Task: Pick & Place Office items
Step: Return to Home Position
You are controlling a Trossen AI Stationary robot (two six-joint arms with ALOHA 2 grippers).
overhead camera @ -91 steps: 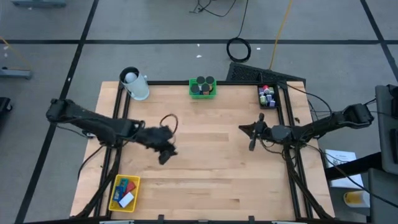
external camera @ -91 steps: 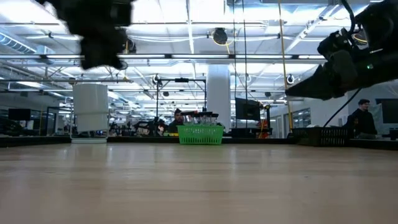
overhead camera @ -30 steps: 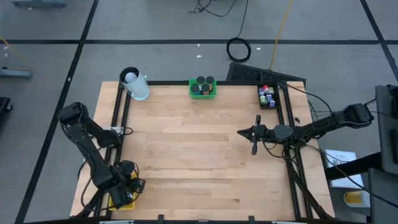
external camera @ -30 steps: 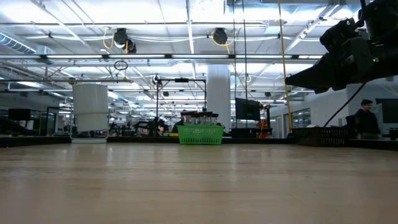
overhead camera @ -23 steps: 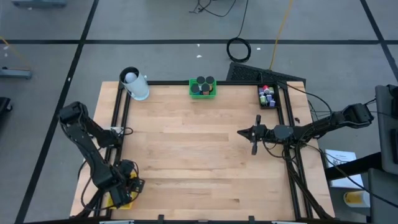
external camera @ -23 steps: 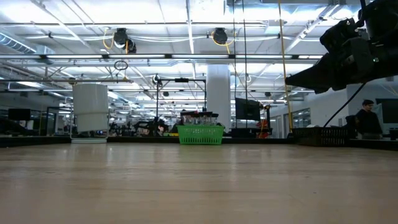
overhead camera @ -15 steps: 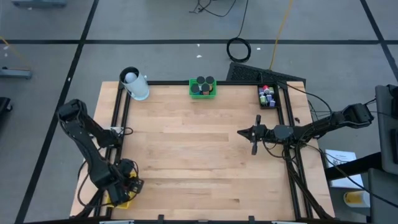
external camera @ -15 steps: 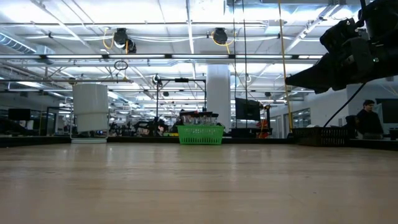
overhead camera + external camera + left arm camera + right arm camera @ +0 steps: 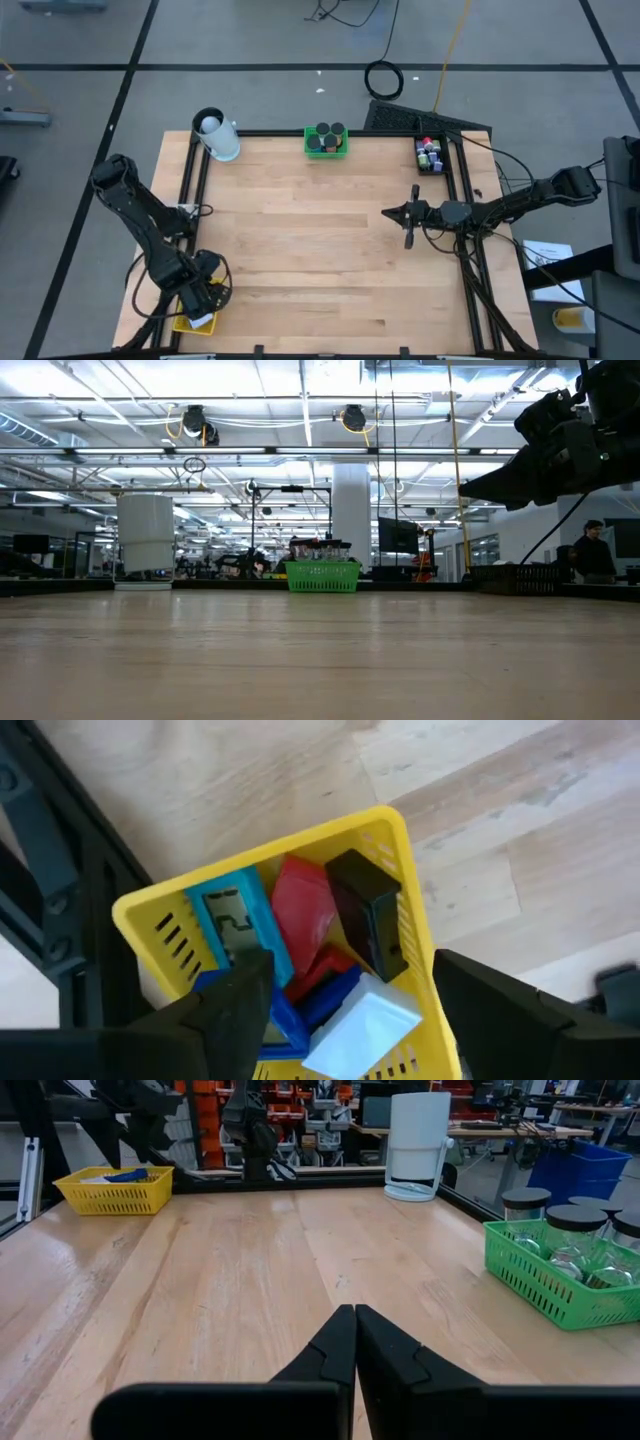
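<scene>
Four office items at least, a teal timer (image 9: 365, 910), a red block (image 9: 300, 915), a blue piece (image 9: 235, 920) and a white piece (image 9: 365, 1025), lie packed in the yellow basket (image 9: 165, 930) at the overhead frame's lower left. Directly above hangs the left gripper (image 9: 203, 297), jaws spread wide and apparently empty, which suggests the drop is done. Over the table (image 9: 320, 230) at right-middle waits the right gripper (image 9: 353, 1315), jaws pressed together on nothing.

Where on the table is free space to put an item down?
The table is bare across its middle, between the green basket and the near edge. Crowded: the full yellow basket under the open left pincer; the shut right pincer hangs over the right side.
</scene>
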